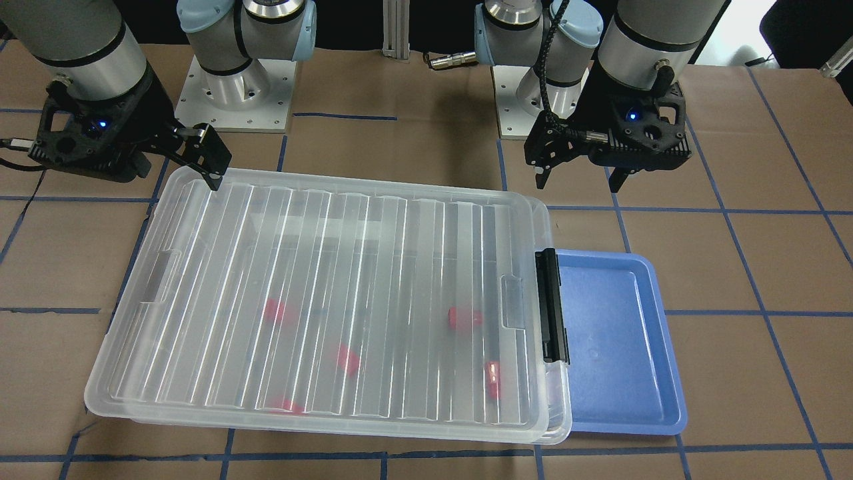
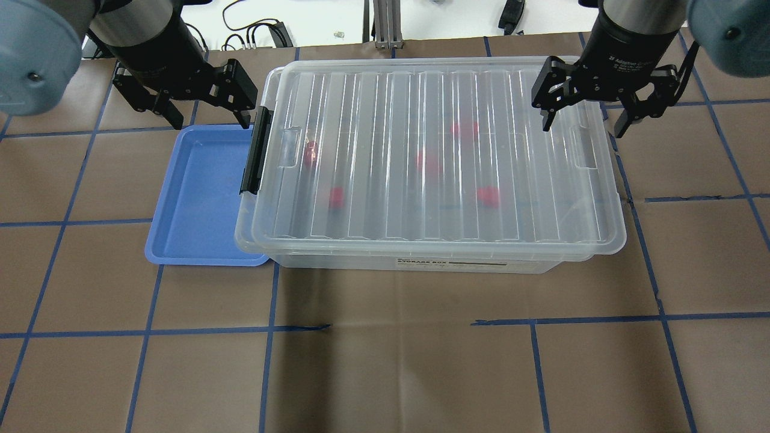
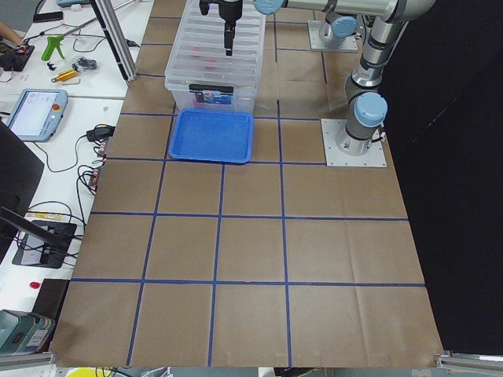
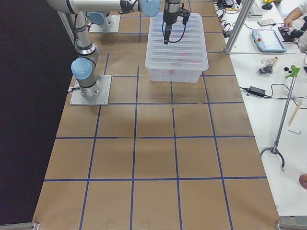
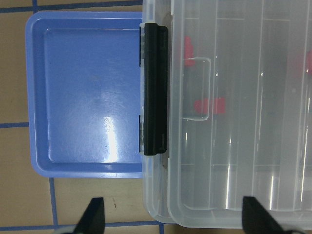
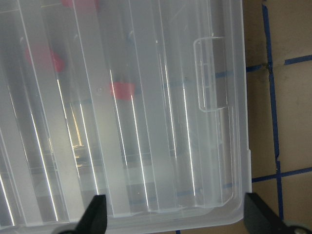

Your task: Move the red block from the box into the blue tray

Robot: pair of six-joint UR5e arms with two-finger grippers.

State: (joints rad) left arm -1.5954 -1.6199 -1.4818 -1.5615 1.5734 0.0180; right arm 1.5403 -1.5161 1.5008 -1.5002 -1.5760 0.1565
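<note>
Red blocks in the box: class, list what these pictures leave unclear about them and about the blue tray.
- Red blocks: shape and exact number, every view; the ribbed lid of the box blurs them to smears.
- Blue tray: its edge beside the box, overhead and front views; the box's rim and black latch cover it.
- Blue tray again: exterior right view; the box hides it wholly.

Clear ribbed plastic box [image 2: 433, 156], glossy blue plastic tray [image 2: 198, 198].

Place: robotics lab | evidence: teach pendant [image 3: 34, 115], cabled workbench [image 3: 67, 196], tape-gridded table [image 3: 346, 259]
</note>
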